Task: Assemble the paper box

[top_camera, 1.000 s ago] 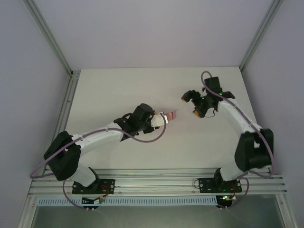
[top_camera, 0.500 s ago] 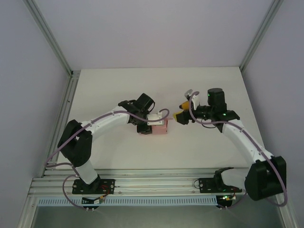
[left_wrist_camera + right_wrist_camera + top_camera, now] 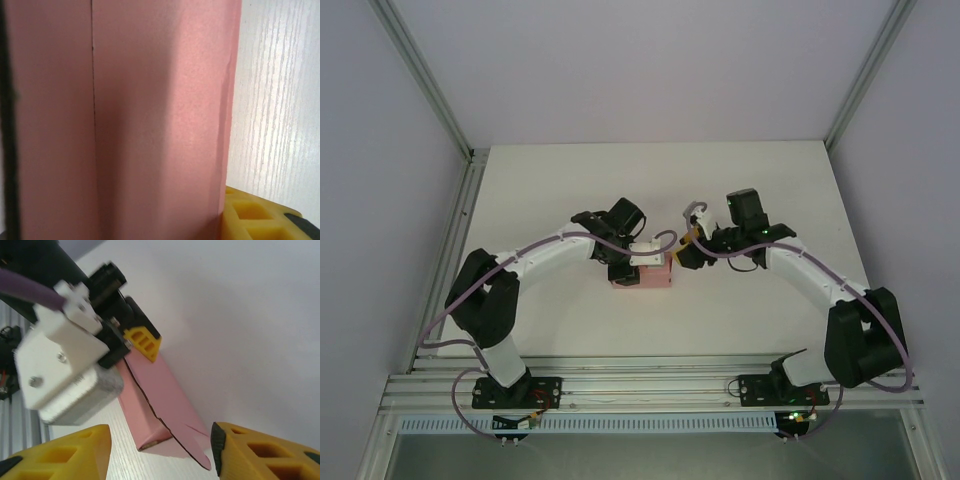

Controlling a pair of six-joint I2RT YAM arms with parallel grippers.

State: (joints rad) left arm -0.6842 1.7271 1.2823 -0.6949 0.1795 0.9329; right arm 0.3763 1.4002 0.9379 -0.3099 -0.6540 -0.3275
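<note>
Left gripper (image 3: 638,270) is clamped on the paper box (image 3: 660,277), one yellow finger (image 3: 143,342) seen on its upper face. The paper box is rested on the table (image 3: 740,320). Just right of the paper box, the right gripper (image 3: 686,251) is held with fingers (image 3: 260,452) spread.

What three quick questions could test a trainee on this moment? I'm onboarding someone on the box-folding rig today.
1. True or false: the left claw grips the paper box.
2. The right claw is: A) open, its fingers on either side of the box's end; B) shut on the box; C) shut on nothing.
3. Fill in: the box card is coloured ____.

Key: 1 true; 2 A; 3 pink.
</note>
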